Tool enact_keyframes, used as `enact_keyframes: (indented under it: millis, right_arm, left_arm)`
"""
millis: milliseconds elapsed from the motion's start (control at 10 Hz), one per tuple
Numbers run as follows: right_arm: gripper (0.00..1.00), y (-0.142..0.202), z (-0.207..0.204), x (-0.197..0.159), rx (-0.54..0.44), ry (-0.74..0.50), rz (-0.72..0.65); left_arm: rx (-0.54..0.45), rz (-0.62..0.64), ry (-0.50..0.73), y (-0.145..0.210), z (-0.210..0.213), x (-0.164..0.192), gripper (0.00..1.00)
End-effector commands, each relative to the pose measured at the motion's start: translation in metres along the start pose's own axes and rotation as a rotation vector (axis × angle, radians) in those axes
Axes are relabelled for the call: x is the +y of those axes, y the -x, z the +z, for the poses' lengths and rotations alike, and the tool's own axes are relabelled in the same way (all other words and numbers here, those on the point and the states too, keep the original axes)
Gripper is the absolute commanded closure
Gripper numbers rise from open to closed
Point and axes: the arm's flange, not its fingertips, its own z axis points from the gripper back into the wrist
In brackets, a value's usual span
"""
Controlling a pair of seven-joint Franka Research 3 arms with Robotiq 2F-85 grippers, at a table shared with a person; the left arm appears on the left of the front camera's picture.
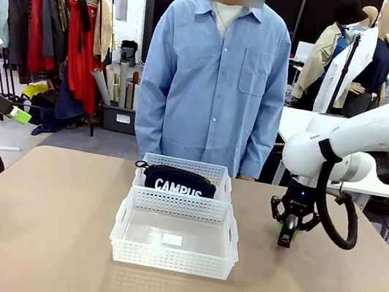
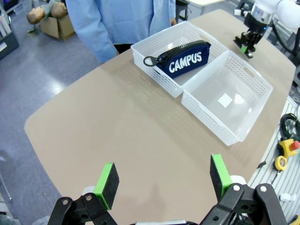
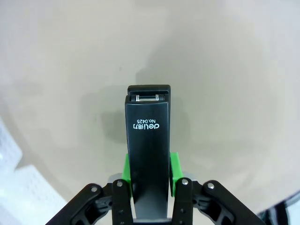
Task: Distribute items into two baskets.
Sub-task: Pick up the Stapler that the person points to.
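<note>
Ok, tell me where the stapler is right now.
The stapler is clamped in the right gripper, low over the table to the right of the two baskets.

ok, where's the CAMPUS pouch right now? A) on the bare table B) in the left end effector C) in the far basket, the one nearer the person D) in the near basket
C: the CAMPUS pouch lies in the far basket, nearer the person, while the near basket holds neither item and the right end effector is shut on the stapler.
</note>
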Motion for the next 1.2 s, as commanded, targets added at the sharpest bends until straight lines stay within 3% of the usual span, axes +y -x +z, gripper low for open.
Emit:
enact_keyframes:
  millis: [0,300,500,800,1100]
  right_arm:
    - [1.0,0.013,0.04,-0.018,-0.02,0.02,0.197]
    - [1.0,0.024,0.089,-0.052,-0.006,-0.026,0.451]
    - [1.0,0.041,0.126,-0.07,-0.026,-0.032,0.544]
    - [1.0,0.075,0.176,-0.083,-0.154,-0.122,0.62]
    - [1.0,0.084,0.206,-0.085,-0.152,-0.149,0.644]
  left_arm:
    - [-0.001,0.008,0.007,-0.001,0.002,0.0,0.0]
    - [-0.001,0.008,0.007,-0.001,0.002,0.0,0.0]
    - [-0.001,0.008,0.007,-0.001,0.002,0.0,0.0]
    - [-0.001,0.008,0.007,-0.001,0.002,0.0,0.0]
    - [-0.001,0.008,0.007,-0.001,0.002,0.0,0.0]
